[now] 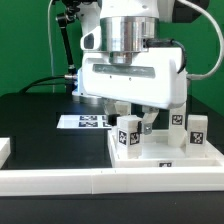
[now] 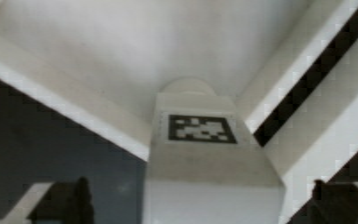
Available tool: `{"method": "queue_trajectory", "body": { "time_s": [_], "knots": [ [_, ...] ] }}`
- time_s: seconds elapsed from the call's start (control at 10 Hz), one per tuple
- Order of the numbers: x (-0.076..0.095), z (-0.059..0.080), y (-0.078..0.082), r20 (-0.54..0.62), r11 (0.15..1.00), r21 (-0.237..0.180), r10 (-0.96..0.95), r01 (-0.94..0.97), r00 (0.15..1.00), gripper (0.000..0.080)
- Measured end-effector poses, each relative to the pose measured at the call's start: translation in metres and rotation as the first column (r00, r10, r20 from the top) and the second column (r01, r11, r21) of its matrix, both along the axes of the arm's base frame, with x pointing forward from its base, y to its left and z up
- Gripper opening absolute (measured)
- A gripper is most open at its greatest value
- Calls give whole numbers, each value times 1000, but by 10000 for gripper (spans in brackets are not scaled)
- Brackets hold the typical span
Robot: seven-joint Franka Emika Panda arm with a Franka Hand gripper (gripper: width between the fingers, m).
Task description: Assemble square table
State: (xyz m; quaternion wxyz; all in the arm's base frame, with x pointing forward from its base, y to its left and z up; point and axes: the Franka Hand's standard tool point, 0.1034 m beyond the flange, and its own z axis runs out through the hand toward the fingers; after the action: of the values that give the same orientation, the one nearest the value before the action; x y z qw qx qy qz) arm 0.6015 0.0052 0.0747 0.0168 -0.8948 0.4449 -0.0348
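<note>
The white square tabletop slab [image 1: 160,152] lies flat at the exterior view's right, behind the front wall. A white blocky leg [image 1: 128,136] with a tag stands on the slab's left part. My gripper [image 1: 134,122] hangs right over this leg, with a finger on each side of it. In the wrist view the leg [image 2: 201,150] sits between the two dark fingertips [image 2: 62,202], with a gap on each side. The gripper [image 2: 197,205] is open and holds nothing. Two more tagged legs [image 1: 176,121] [image 1: 197,130] stand at the slab's far right.
The long low white border wall [image 1: 100,181] runs along the front. The marker board [image 1: 85,122] lies on the black table left of the slab. A white block [image 1: 4,150] shows at the exterior view's left edge. A green backdrop is behind.
</note>
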Motion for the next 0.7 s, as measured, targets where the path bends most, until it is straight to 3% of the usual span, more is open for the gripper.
{"method": "queue_trajectory", "body": {
  "time_s": [0.3,0.7],
  "knots": [
    [0,0,3,-1,924,-30,380,-380,925,647],
    [-2,-2,5,-12,717,-63,695,-694,719,649]
  ]
}}
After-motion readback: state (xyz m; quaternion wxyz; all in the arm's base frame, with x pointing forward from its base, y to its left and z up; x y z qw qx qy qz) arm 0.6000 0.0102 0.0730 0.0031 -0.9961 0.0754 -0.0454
